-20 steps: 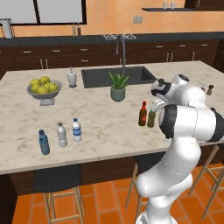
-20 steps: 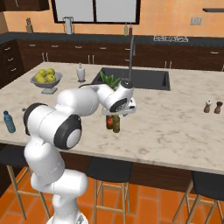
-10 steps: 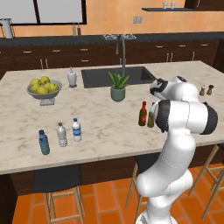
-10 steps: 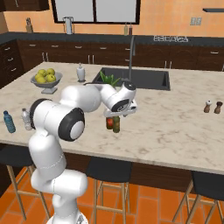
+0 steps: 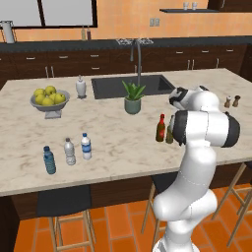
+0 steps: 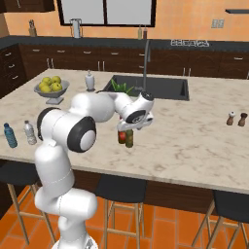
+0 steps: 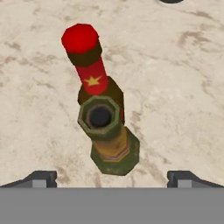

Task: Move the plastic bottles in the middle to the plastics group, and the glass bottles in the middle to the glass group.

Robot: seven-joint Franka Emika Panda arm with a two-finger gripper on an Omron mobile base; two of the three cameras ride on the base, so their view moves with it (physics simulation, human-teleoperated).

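Two slim dark glass bottles stand upright side by side near the island's front edge: a red-brown bottle (image 5: 160, 129) (image 6: 121, 136) (image 7: 89, 65) with a red top, and an olive-brown bottle (image 5: 170, 134) (image 6: 130, 139) (image 7: 109, 140). My gripper (image 6: 130, 127) (image 7: 111, 177) hangs open just above them, pointing down, with the olive-brown bottle's mouth between and below the fingertips; nothing is held. Far left stands the labelled plastic bottle (image 5: 86, 146), beside a grey-clear bottle (image 5: 70, 151) (image 6: 30, 133) and a blue bottle (image 5: 49, 160) (image 6: 9, 135). Far right stand a tiny tan bottle (image 5: 227, 102) (image 6: 231, 118) and a tiny dark bottle (image 5: 236, 101) (image 6: 242, 119).
A potted plant (image 5: 132, 98) stands just behind the dark bottles, in front of the sink (image 5: 147, 83) and its tall faucet (image 5: 138, 59). A bowl of lemons (image 5: 48, 98) and a white dispenser (image 5: 80, 87) sit at the back left. Stools (image 6: 121, 194) stand under the counter edge.
My arm's elbow has swung a little. The hand stays over the two dark bottles with its jaws open, and no bottle has moved.
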